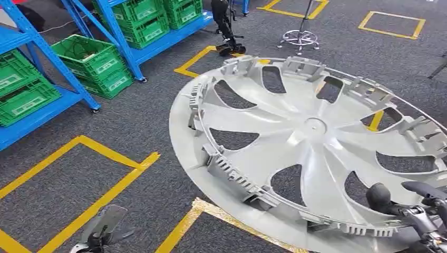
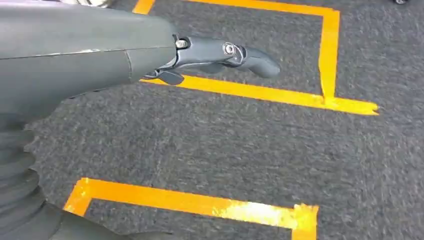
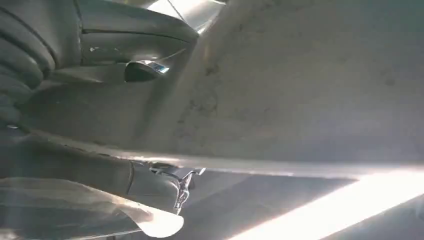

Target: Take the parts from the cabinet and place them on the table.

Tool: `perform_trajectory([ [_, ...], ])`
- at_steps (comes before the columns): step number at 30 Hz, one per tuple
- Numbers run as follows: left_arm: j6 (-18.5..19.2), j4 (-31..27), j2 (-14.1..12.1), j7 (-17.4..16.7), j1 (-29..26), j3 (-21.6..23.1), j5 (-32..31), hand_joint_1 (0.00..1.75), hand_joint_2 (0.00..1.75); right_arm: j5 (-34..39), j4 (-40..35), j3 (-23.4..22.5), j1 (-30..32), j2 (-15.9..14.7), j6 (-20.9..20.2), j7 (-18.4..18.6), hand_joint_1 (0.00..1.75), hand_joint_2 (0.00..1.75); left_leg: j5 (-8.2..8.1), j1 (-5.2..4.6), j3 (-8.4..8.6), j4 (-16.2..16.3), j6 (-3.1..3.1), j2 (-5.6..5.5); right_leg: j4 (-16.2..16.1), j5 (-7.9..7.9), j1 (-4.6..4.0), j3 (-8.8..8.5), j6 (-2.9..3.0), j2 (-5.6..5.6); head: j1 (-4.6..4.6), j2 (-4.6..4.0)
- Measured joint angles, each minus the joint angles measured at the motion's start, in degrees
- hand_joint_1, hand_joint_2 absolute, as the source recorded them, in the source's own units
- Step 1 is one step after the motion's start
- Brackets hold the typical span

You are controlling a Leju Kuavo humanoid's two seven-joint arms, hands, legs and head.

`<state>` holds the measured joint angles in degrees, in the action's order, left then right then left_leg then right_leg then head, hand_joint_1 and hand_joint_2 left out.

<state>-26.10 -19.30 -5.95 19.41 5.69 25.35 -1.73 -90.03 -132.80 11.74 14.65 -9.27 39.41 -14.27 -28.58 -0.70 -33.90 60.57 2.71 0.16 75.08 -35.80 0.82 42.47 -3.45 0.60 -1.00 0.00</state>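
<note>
A large silver wheel cover [image 1: 311, 137] with curved spokes and clips around its rim hangs tilted above the grey carpet, inner side towards me. My right hand [image 1: 416, 211] grips its rim at the lower right, dark fingers lying over the edge. In the right wrist view the wheel cover [image 3: 310, 90] is a pale surface very close to my right hand [image 3: 100, 60], which clasps its edge. My left hand [image 1: 100, 232] hangs low at the lower left, away from the cover. In the left wrist view my left hand [image 2: 100, 55] holds nothing, a finger [image 2: 225, 52] stretched out over the floor.
Blue shelving [image 1: 31, 37] with green crates [image 1: 95, 63] stands at the left and back left. Yellow tape lines [image 1: 105, 153] mark squares on the carpet. A chrome stool base [image 1: 300, 38] and a dark stand [image 1: 226, 31] are at the back.
</note>
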Motion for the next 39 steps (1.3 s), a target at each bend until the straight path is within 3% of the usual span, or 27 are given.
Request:
perform_trajectory([
  [1, 0.1, 0.0, 0.1, 0.0, 0.0, 0.0, -0.1, 0.00, 1.75, 0.0, 0.0, 0.0, 0.0, 0.0, 0.0, 0.0, 1.75, 1.75, -0.04, 0.08, 0.03, 0.0, -0.06, 0.18, 2.0, -0.37, 0.13, 0.98, -0.25, -0.08, -0.04, 0.02],
  [2, 0.1, 0.0, 0.2, 0.0, 0.0, 0.0, -0.1, 0.00, 1.75, 0.0, 0.0, 0.0, 0.0, 0.0, 0.0, 0.0, 1.75, 1.75, -0.04, 0.17, 0.04, 0.0, -0.07, 0.30, 1.6, 0.61, 0.28, 0.82, -0.46, -0.14, -0.07, 0.00],
  [3, 0.1, 0.0, 0.3, 0.0, 0.0, 0.0, -0.1, 0.00, 1.75, 0.0, 0.1, 0.0, 0.0, 0.0, 0.0, 0.0, 1.75, 1.75, -0.07, 0.32, 0.08, 0.0, -0.23, 0.40, -1.3, 2.70, 0.38, -0.61, -0.68, -0.25, -0.04, 0.00],
  [5, 0.1, 0.0, 0.4, 0.0, 0.0, 0.0, -0.1, 0.00, 1.75, 0.0, 0.1, 0.0, 0.0, 0.0, 0.0, 0.0, 1.75, 1.75, -0.25, 0.63, 0.31, 0.1, -0.83, 0.45, -11.3, 7.25, 0.55, -6.00, -0.85, -0.77, -0.02, 0.00],
  [6, 0.1, 0.0, 0.4, 0.0, 0.0, 0.0, -0.1, 0.00, 1.75, 0.0, 0.1, 0.0, -0.2, 0.0, 0.0, 0.0, 1.75, 1.75, -0.22, 0.56, 0.32, 0.1, -1.24, 0.50, -12.9, 5.77, 0.31, -6.76, -0.48, -0.91, -0.02, 0.00],
  [8, 0.1, 0.0, 0.3, 0.0, 0.0, -0.1, -0.3, 0.00, 1.75, 0.0, 0.1, 0.0, -0.3, 0.0, 0.0, 0.0, 1.75, 1.75, -0.06, 0.33, 0.12, 0.2, -1.98, 0.47, -13.6, 6.73, 0.04, -7.46, 1.21, -0.55, -0.20, 0.00],
  [10, 0.2, 0.0, 0.4, 0.0, 0.0, -0.1, -0.3, 0.00, 1.75, 0.0, 0.1, 0.0, -0.3, 0.0, 0.0, 0.0, 1.75, 1.75, 0.24, 0.45, 0.25, -0.1, -2.51, 0.50, -13.7, 6.96, -0.13, -7.37, 1.86, -0.43, -0.11, 0.00],
  [11, 0.2, 0.0, 0.4, 0.0, 0.1, -0.1, -0.5, 0.00, 1.75, 0.0, 0.1, 0.0, -0.4, 0.0, 0.0, 0.0, 1.75, 1.75, -0.21, 0.51, 0.16, 0.1, -2.79, 0.45, -14.3, 7.30, 0.24, -7.67, 2.42, -0.47, -0.11, 0.00],
  [13, 0.2, 0.0, 0.4, 0.0, 0.1, -0.1, -0.7, 0.00, 1.75, 0.0, 0.1, 0.0, -0.5, 0.0, 0.0, -0.1, 1.75, 1.75, -3.23, 0.63, -1.35, 4.0, -3.33, 0.24, -14.6, 7.55, 0.26, -7.74, 3.11, -0.51, -0.28, 0.00],
  [15, 0.2, 0.0, 0.4, 0.0, 0.0, -0.2, -0.9, 0.00, 1.75, 0.0, 0.1, 0.0, -0.5, 0.1, 0.0, -0.1, 1.75, 1.75, -7.33, 0.72, -5.14, 12.7, -3.61, 0.23, -14.6, 7.62, 0.22, -7.57, 3.25, -0.48, -0.26, 0.00],
  [16, 0.3, 0.0, 0.4, 0.0, -0.1, -0.2, -0.9, 0.00, 1.75, 0.0, 0.1, 0.0, -0.5, 0.1, 0.0, -0.1, 1.75, 1.75, -8.25, 0.73, -6.51, 16.0, -3.66, 0.23, -14.6, 7.64, 0.21, -7.54, 3.28, -0.47, -0.28, 0.00],
  [17, 0.4, 0.0, 0.5, 0.0, -0.1, -0.2, -1.0, 0.00, 1.75, 0.0, 0.1, 0.0, -0.5, 0.1, 0.0, -0.2, 1.75, 1.75, -7.68, 0.75, -6.61, 16.4, -3.63, 0.22, -14.6, 7.65, 0.21, -7.57, 3.29, -0.43, -0.26, 0.00],
  [18, 0.4, 0.0, 0.5, 0.0, -0.1, -0.3, -1.2, 0.00, 1.75, 0.0, 0.1, 0.0, -0.5, 0.1, 0.0, -0.2, 1.75, 1.75, -6.00, 0.76, -5.64, 14.4, -3.56, 0.22, -14.6, 7.66, 0.21, -7.59, 3.27, -0.37, -0.28, 0.00],
  [20, 0.4, 0.0, 0.5, 0.0, -0.1, -0.4, -1.4, 0.00, 1.75, 0.0, 0.1, 0.0, -0.5, 0.1, 0.0, -0.2, 1.75, 1.75, -1.18, 0.78, -1.10, 5.3, -3.19, 0.15, -14.6, 7.72, 0.22, -7.79, 3.17, -0.19, -0.28, 0.00],
  [21, 0.4, 0.0, 0.5, 0.0, -0.1, -0.5, -1.4, 0.00, 1.75, 0.0, 0.1, 0.0, -0.5, 0.2, 0.0, -0.2, 1.75, 1.75, 0.14, 0.77, 1.07, 0.7, -2.93, -0.12, -14.6, 7.77, 0.23, -7.83, 3.06, -0.16, -0.26, 0.00],
  [22, 0.4, 0.0, 0.5, 0.0, 0.0, -0.5, -1.5, 0.00, 1.75, 0.0, 0.1, 0.0, -0.5, 0.2, 0.0, -0.2, 1.75, 1.75, -0.52, 0.55, 1.58, -0.4, -2.79, -0.32, -14.5, 7.85, -0.18, -7.53, 2.65, -0.09, -0.24, 0.00],
  [25, 0.4, 0.0, 0.5, 0.0, -0.1, -1.0, -1.5, 0.00, 1.75, 0.0, 0.1, 0.0, -0.5, 0.2, 0.0, -0.2, 1.75, 1.75, -0.25, 0.34, 1.28, -0.7, -2.31, -0.27, -15.2, 8.52, 0.13, -7.43, 1.59, 0.01, -0.22, 0.00],
  [27, 0.4, 0.0, 0.5, 0.0, 0.0, -1.2, -1.5, 0.00, 1.75, 0.0, 0.1, 0.1, -0.5, 0.2, 0.0, -0.2, 1.75, 1.75, 0.58, 0.85, 1.57, -1.8, -1.39, -0.02, -14.5, 7.73, 0.12, -6.75, 1.11, -0.07, -0.15, 0.02],
  [28, 0.4, 0.0, 0.6, 0.0, 0.1, -1.3, -1.5, 0.00, 1.75, 0.0, 0.1, 0.1, -0.6, 0.2, 0.0, -0.2, 1.75, 1.75, 0.70, 0.87, 1.47, -1.8, -1.06, -0.01, -12.1, 5.86, 0.09, -5.68, 1.02, -0.13, 0.04, 0.00],
  [31, 0.4, 0.0, 0.7, 0.0, 0.0, -1.4, -1.5, 0.00, 1.75, 0.0, 0.1, 0.2, -0.6, 0.2, 0.0, -0.2, 1.75, 1.75, 0.77, 0.65, 1.19, -1.8, -0.85, 0.24, 0.4, 0.28, 0.10, -0.18, 0.69, -0.15, 0.09, 0.00],
  [32, 0.4, 0.1, 0.7, 0.0, -0.1, -1.4, -1.6, 0.00, 1.75, 0.0, 0.1, 0.2, -0.5, 0.2, 0.0, -0.2, 1.75, 1.75, 0.79, 0.57, 1.19, -1.8, -0.82, 0.27, 1.8, 0.25, 0.09, 0.45, 0.67, -0.16, 0.15, 0.00],
  [33, 0.4, 0.1, 0.7, 0.0, 0.0, -1.4, -1.7, 0.00, 1.75, 0.0, 0.1, 0.2, -0.5, 0.2, 0.0, -0.2, 1.75, 1.75, 0.79, 0.48, 1.21, -1.8, -0.82, 0.27, 0.4, 1.76, 0.08, -0.41, 0.76, -0.16, 0.06, 0.00],
  [34, 0.4, 0.1, 0.7, 0.0, 0.0, -1.4, -1.9, 0.00, 1.75, 0.0, 0.2, 0.2, -0.5, 0.2, 0.0, -0.2, 1.75, 1.75, 0.79, 0.41, 1.27, -1.8, -0.83, 0.26, -3.5, 4.05, 0.05, -2.53, 0.99, -0.17, 0.17, 0.00],
  [35, 0.4, 0.1, 0.7, 0.0, 0.0, -1.4, -1.9, 0.00, 1.75, 0.0, 0.1, 0.2, -0.5, 0.2, 0.0, -0.2, 1.75, 1.75, 0.77, 0.34, 1.38, -1.8, -0.86, 0.25, -9.1, 6.59, -0.02, -5.48, 1.34, -0.24, 0.13, 0.00],
  [36, 0.4, 0.1, 0.8, 0.0, 0.0, -1.4, -2.0, 0.00, 1.75, 0.0, 0.1, 0.2, -0.5, 0.2, 0.0, -0.2, 1.75, 1.75, 0.73, 0.33, 1.44, -1.8, -0.91, 0.25, -14.0, 8.07, -0.16, -8.02, 1.70, -0.47, 0.17, 0.00],
  [37, 0.4, 0.1, 0.8, 0.0, 0.0, -1.4, -2.0, 0.00, 1.75, 0.0, 0.2, 0.2, -0.6, 0.2, 0.0, -0.2, 1.75, 1.75, 0.68, -0.02, 1.23, -1.7, -1.15, 0.26, -15.5, 7.01, -0.38, -9.15, 1.96, -0.83, 0.11, 0.00],
  [39, 0.5, 0.1, 0.8, 0.0, -0.1, -1.4, -2.0, 0.00, 1.75, 0.0, 0.1, 0.2, -0.5, 0.2, 0.0, -0.2, 1.75, 1.75, 0.97, 0.11, 0.92, -1.6, -1.71, 0.26, -15.9, 7.44, -0.52, -9.14, 2.13, -0.59, 0.04, 0.00],
])
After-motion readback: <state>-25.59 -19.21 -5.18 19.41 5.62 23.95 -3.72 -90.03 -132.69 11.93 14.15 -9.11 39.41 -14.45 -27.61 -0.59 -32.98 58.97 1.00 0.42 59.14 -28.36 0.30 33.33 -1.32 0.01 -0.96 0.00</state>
